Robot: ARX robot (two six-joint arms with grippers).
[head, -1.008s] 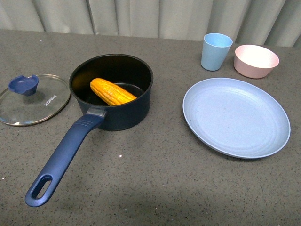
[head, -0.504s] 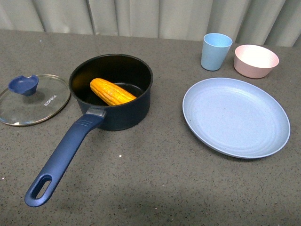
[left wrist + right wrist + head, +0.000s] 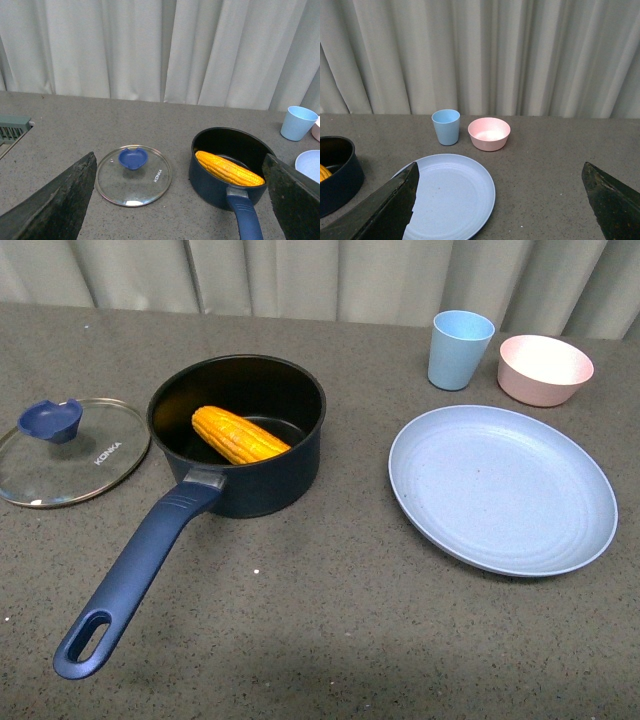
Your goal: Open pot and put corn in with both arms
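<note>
The dark navy pot (image 3: 262, 483) stands uncovered left of centre, its long blue handle (image 3: 135, 578) pointing toward the front left. The yellow corn (image 3: 238, 435) lies inside it, leaning on the wall. The glass lid (image 3: 72, 452) with its blue knob (image 3: 51, 421) rests flat on the table left of the pot. Neither arm shows in the front view. In the left wrist view the pot (image 3: 212, 185), corn (image 3: 229, 169) and lid (image 3: 133, 175) lie well beyond my open left gripper (image 3: 180, 210). My right gripper (image 3: 500, 210) is open and empty, back from the table things.
A large light blue plate (image 3: 502, 488) lies right of the pot. Behind it stand a light blue cup (image 3: 459, 349) and a pink bowl (image 3: 544, 370). A curtain hangs along the table's far edge. A grey-green grille (image 3: 12, 129) shows at the table's far left.
</note>
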